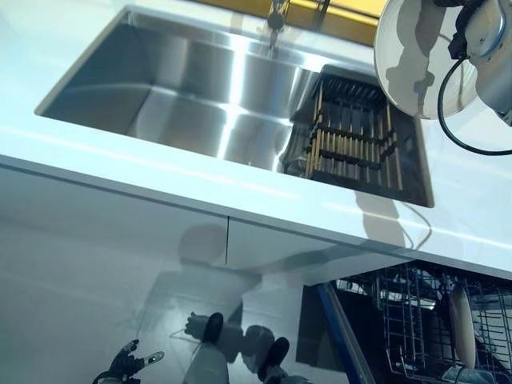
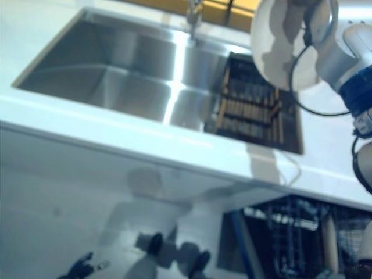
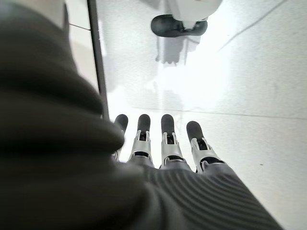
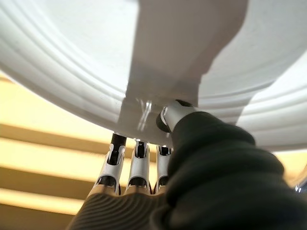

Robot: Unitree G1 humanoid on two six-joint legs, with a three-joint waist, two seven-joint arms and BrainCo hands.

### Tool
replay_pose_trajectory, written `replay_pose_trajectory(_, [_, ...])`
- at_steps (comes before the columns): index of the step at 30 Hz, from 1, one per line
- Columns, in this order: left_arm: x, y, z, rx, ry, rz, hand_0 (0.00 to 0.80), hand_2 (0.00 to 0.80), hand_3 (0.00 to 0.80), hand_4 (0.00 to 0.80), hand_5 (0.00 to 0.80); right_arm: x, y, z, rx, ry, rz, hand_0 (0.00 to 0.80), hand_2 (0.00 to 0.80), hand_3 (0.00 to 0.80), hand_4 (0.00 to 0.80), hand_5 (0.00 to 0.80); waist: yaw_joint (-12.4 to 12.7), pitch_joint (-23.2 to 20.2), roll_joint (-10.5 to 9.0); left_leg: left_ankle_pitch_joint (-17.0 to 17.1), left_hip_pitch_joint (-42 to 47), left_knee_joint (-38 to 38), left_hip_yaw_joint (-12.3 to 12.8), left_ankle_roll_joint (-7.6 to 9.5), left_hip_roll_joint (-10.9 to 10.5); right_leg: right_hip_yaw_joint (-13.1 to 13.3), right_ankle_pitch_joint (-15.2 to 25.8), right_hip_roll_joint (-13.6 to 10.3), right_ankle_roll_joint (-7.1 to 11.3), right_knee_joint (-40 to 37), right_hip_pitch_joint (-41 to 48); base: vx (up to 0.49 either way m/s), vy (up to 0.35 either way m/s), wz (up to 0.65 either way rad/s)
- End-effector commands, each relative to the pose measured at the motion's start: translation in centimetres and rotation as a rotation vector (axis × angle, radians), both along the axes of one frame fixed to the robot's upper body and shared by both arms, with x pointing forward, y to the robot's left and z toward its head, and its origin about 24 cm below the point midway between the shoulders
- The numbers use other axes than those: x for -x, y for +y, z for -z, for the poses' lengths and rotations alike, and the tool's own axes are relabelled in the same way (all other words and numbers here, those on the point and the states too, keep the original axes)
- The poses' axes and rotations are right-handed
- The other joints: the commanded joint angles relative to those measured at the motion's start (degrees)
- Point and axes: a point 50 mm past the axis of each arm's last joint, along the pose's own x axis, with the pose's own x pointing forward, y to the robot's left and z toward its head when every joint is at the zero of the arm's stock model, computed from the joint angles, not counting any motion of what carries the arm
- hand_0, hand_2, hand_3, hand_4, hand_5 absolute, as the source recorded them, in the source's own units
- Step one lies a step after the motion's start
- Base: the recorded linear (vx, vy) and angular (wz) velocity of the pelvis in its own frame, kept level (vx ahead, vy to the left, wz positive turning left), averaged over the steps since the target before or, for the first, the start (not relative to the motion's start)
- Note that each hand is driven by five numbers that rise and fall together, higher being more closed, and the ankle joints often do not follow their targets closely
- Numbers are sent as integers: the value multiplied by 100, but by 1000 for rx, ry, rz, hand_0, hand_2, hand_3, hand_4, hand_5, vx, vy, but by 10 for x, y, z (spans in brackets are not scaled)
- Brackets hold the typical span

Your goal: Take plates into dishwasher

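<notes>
Plate first: a round white ceramic plate (image 1: 420,60) is held up in the air over the far right part of the white table (image 1: 160,172), above the right end of the sink, with its face tilted toward the camera. The right robot hand (image 4: 177,117) grips it at the rim; in the right wrist view the thumb presses on the near face of the plate while the silver dark-tipped fingers (image 4: 139,160) reach behind the rim, so the plate is pinched between them. Set into the table is a large rectangular stainless-steel sink (image 1: 176,88), and at its right end sits a dark drying rack with wooden slats (image 1: 352,140), just below the raised plate. A metal tap (image 1: 276,20) stands at the far edge of the sink. Under the table's near edge, at the right, an open dishwasher shows a dark wire basket (image 1: 408,320), and a pale plate (image 1: 460,316) stands upright on edge in it. The left robot hand (image 1: 128,362) hangs low near the grey floor (image 1: 96,304), well apart from the table; its wrist view shows the fingers (image 3: 168,139) straight and side by side, holding nothing.
</notes>
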Motion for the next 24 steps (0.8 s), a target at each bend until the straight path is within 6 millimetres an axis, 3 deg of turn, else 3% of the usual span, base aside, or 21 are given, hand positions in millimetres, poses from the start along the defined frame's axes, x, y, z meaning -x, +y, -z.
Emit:
replay_pose_trajectory(1, [19, 15, -1, -67, 34, -3, 0, 0, 0, 0, 0, 43, -31, -49, -67, -297, 92, 800, 800, 800, 800, 800, -115, -321, -105, -819, 275, -33, 209, 397, -207, -35, -557, 86, 520, 18, 535, -52, -25, -14])
replay_pose_trajectory(7, [16, 4, 5, -51, 43, 3, 0, 0, 0, 0, 0, 61, -41, -39, -149, -471, -15, 800, 800, 800, 800, 800, -458, -623, -38, -969, 568, -33, 458, 432, -180, 269, -570, 104, 568, 18, 628, -50, -4, -25])
replay_pose_trajectory(14, [13, -11, 12, -24, 52, 23, 0, 0, 0, 0, 0, 61, -82, 22, -362, -540, -30, 800, 800, 800, 800, 800, -769, -774, 138, -1096, 911, -33, 747, 492, -121, 568, -604, 113, 579, 18, 770, -32, 15, -34])
replay_pose_trajectory(15, [12, -14, 13, -11, 56, 35, 0, 0, 0, 0, 0, 61, -97, 41, -432, -517, 9, 800, 800, 800, 800, 800, -856, -796, 198, -1128, 982, -33, 804, 504, -109, 640, -610, 116, 576, 18, 803, -11, 22, -26])
replay_pose_trajectory(18, [12, -18, 16, 3, 67, 58, 0, 0, 0, 0, 0, 62, -123, 76, -534, -439, 97, 800, 800, 800, 800, 800, -980, -820, 276, -1162, 1103, -33, 902, 526, -89, 773, -607, 122, 571, 18, 849, -5, 19, -30])
replay_pose_trajectory(24, [10, -19, 17, 16, 65, 79, 0, 0, 0, 0, 0, 69, -154, 115, -665, -286, 196, 800, 800, 800, 800, 800, -1230, -866, 330, -1237, 1285, -33, 1105, 536, -59, 995, -617, 139, 548, 18, 902, 9, 13, -28])
